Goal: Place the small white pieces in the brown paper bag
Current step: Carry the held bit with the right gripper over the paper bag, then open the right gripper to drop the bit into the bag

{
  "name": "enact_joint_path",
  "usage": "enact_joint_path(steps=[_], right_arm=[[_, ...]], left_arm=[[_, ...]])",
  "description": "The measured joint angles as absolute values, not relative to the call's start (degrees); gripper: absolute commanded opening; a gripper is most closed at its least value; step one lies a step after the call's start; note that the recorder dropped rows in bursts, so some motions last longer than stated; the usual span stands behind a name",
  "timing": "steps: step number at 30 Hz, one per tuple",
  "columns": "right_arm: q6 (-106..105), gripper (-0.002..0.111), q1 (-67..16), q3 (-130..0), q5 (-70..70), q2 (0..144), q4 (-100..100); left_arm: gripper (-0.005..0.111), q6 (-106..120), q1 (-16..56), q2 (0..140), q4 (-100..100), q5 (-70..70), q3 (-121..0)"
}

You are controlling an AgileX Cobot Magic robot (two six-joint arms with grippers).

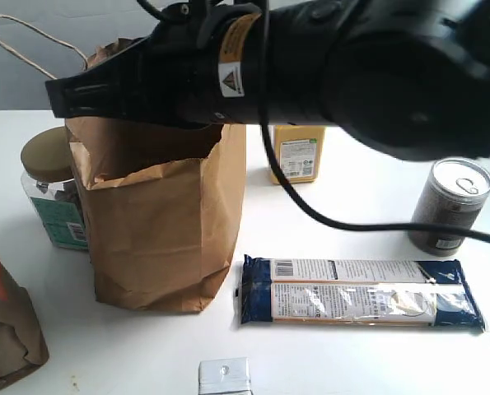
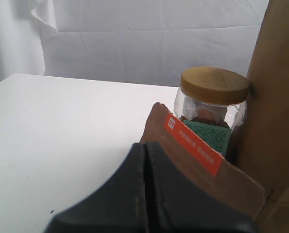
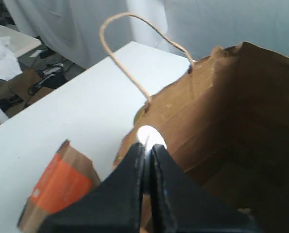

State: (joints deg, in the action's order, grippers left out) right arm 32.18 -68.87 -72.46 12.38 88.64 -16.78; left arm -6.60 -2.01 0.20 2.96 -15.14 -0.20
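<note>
While end effector (image 3: 148, 147) pinches piece (image 3: 151, 136), above bag (image 3: 217, 104)

Black arm (image 1: 368, 74), yellow warning sticker (image 1: 231, 76)

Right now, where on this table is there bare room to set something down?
Bare tabletop lies between the yellow bottle, the can and the pasta packet. A smaller strip runs in front of that packet, right of the silvery packet. The left is crowded: jar, tall brown paper bag and short bag sit close together.
</note>
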Motion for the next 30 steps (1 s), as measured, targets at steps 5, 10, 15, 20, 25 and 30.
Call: enact_joint_path(steps=[5,10,15,20,25,30], right_arm=[[32.6,0.008,-66.3,-78.7,16.6,95.0,-16.8],[31.9,0.040,-65.8,-82.2,19.4,97.8,-16.8],[31.6,0.054,-65.8,-82.7,20.0,98.3,-16.8],[31.5,0.038,-66.2,-82.8,20.4,98.3,-16.9],[33.7,0.012,-68.6,-82.8,21.4,95.5,-16.9],[32.6,0.000,-70.6,-82.8,22.6,91.6,-11.1]], left_arm=[[0.000,-6.6,-2.0,0.2,3.0,-15.1,-0.2],[0.000,-6.6,-2.0,0.2,3.0,-15.1,-0.2],[0.000,-6.6,-2.0,0.2,3.0,-15.1,-0.2],[0.000,-6.6,-2.0,0.2,3.0,-15.1,-0.2],[0.000,-6.6,-2.0,0.2,3.0,-15.1,-0.2],[0.000,-6.6,-2.0,0.2,3.0,-15.1,-0.2]])
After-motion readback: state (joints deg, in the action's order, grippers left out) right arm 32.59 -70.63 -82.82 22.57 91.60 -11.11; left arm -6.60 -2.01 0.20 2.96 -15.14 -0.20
